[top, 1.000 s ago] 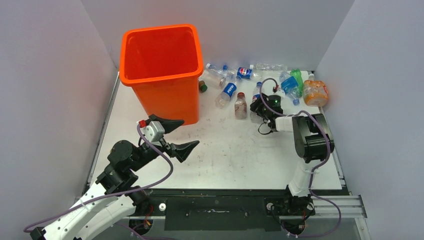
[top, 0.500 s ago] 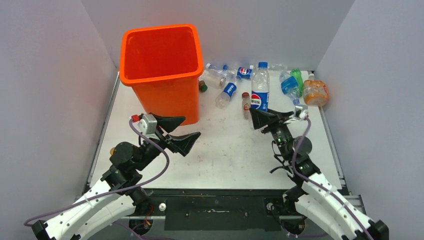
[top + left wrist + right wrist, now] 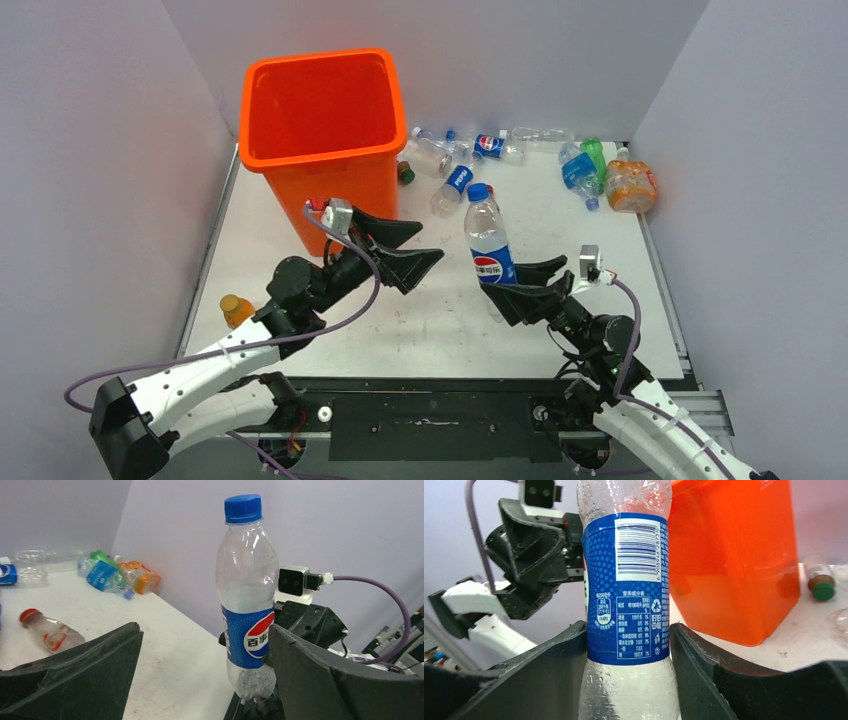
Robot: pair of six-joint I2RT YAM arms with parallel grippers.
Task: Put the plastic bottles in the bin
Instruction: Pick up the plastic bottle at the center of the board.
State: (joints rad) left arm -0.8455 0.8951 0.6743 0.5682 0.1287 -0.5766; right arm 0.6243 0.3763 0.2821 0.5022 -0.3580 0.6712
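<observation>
My right gripper [image 3: 512, 287] is shut on a clear bottle with a blue label and blue cap [image 3: 488, 245] and holds it upright above the table's front middle. In the right wrist view the bottle [image 3: 626, 590] fills the gap of the gripper [image 3: 626, 672]. My left gripper [image 3: 420, 250] is open and empty, just left of that bottle. In the left wrist view the bottle [image 3: 247, 580] stands beyond my open gripper [image 3: 205, 680], near its right finger. The orange bin [image 3: 322, 157] stands at the back left and also shows in the right wrist view [image 3: 734, 555].
Several bottles lie at the back right: blue-labelled clear ones [image 3: 458, 178], a green one [image 3: 594, 153], an orange one [image 3: 630, 185]. A green-capped bottle [image 3: 405, 172] lies by the bin. A small orange bottle [image 3: 236, 310] sits at the left edge. Grey walls enclose the table.
My right arm has pulled back toward the near edge, carrying the blue-labelled bottle upright. My left gripper has swung right, toward the bottle, and stays open.
</observation>
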